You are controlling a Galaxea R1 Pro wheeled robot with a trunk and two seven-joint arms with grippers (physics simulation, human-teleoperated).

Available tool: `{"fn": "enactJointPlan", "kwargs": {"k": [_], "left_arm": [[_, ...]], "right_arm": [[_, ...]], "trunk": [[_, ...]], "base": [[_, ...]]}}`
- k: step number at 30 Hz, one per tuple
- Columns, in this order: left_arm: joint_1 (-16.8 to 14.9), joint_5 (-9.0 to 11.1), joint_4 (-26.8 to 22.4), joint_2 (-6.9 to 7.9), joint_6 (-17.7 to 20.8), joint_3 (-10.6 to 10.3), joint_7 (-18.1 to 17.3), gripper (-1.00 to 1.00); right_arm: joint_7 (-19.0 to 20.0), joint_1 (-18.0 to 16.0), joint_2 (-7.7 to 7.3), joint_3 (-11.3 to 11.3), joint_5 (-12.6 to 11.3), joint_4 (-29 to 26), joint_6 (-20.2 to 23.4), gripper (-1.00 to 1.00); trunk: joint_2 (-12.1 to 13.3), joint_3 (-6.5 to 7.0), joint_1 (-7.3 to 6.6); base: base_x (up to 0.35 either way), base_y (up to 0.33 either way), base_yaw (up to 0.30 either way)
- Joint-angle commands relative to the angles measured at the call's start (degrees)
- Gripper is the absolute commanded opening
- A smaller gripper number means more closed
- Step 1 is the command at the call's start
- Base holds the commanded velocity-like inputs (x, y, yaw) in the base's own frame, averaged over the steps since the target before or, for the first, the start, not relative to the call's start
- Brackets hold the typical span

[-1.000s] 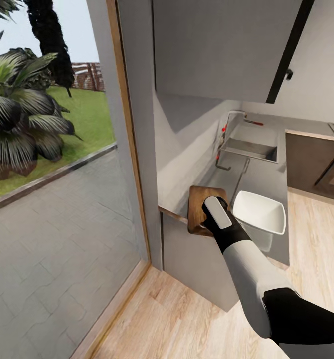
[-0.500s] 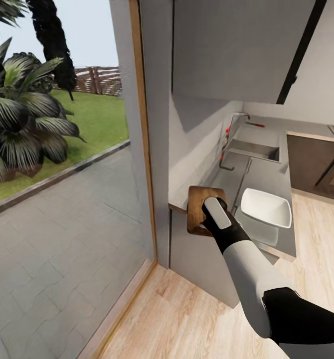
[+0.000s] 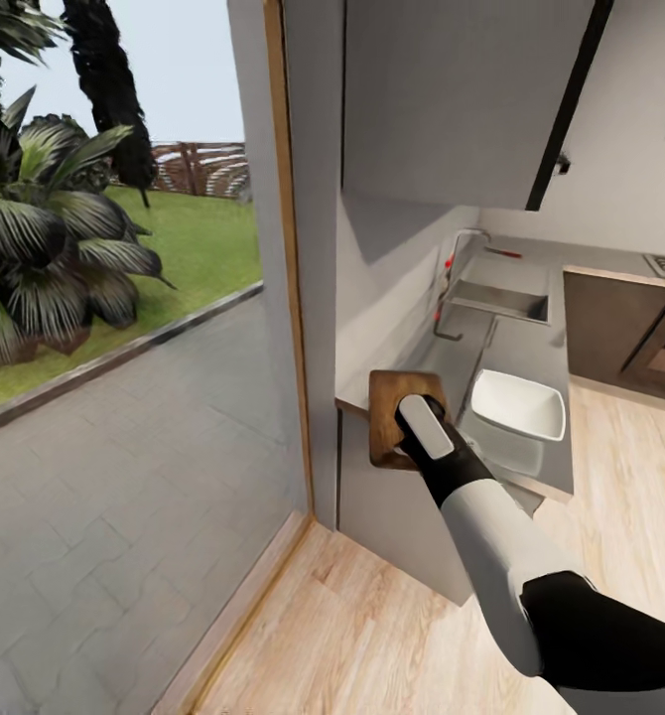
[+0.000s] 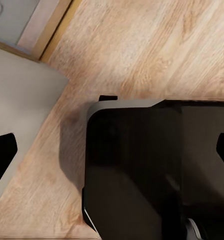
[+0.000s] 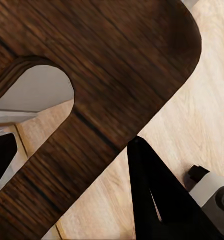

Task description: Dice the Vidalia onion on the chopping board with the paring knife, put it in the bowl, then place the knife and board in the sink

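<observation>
My right gripper [image 5: 71, 144] is shut on the chopping board [image 3: 392, 415], a dark-brown wooden board held over the near end of the countertop [image 3: 516, 343]. In the right wrist view the board's handle slot [image 5: 37, 91] sits close to one dark finger [image 5: 151, 196]. The white bowl [image 3: 519, 405] rests on the countertop just right of the board. Farther along lies the sink [image 3: 501, 300] with its faucet [image 3: 460, 241]. A slim red thing past the sink looks like the paring knife [image 3: 507, 252]. The onion is out of view. My left gripper [image 4: 112, 150] is open over the wooden floor.
A wall end with a wooden edge [image 3: 288, 258] stands left of the counter, with a glass pane and garden beyond. A grey wall cabinet [image 3: 442, 94] hangs over the counter. Dark cabinets with an oven [image 3: 635, 333] are at the right. My dark base [image 4: 137, 170] is below the left gripper.
The whole view has swung, so the camera moved. The board has stayed in my right gripper, near the counter's end beside the bowl.
</observation>
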Motion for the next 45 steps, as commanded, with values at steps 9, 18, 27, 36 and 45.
{"fn": "enactJointPlan", "kwargs": {"k": [9, 18, 27, 36, 45], "left_arm": [[0.0, 0.5, -0.1, 0.05, -0.1, -0.3, 0.4, 1.00], [0.0, 0.5, -0.1, 0.05, -0.1, -0.3, 0.5, 1.00], [0.0, 0.5, -0.1, 0.05, -0.1, -0.3, 0.4, 1.00], [0.0, 0.5, 0.0, 0.05, -0.1, -0.3, 0.5, 1.00], [0.0, 0.5, 0.0, 0.05, -0.1, -0.3, 0.5, 1.00]], "right_arm": [[1.9, 0.1, 0.00, 5.6, 0.0, 0.0, 0.5, -1.00], [8.6, 2.0, 0.00, 12.3, 0.7, -0.2, 0.7, -1.00], [11.7, 5.2, 0.00, 15.8, 1.6, -0.4, 0.9, -1.00], [27.0, 9.5, -3.52, 26.5, 1.6, -0.4, 0.9, -1.00], [40.0, 12.6, -9.27, 37.7, 1.5, -0.4, -1.7, -1.00]], "trunk": [[-0.1, 0.23, 0.01], [-0.1, 0.24, 0.01], [-0.1, 0.24, 0.01], [-0.1, 0.24, 0.01], [-0.1, 0.24, 0.01]], "base": [[-0.176, 0.000, 0.000], [-0.005, 0.000, 0.000], [0.000, 0.000, 0.000], [0.000, 0.000, 0.000], [0.000, 0.000, 0.000]]}}
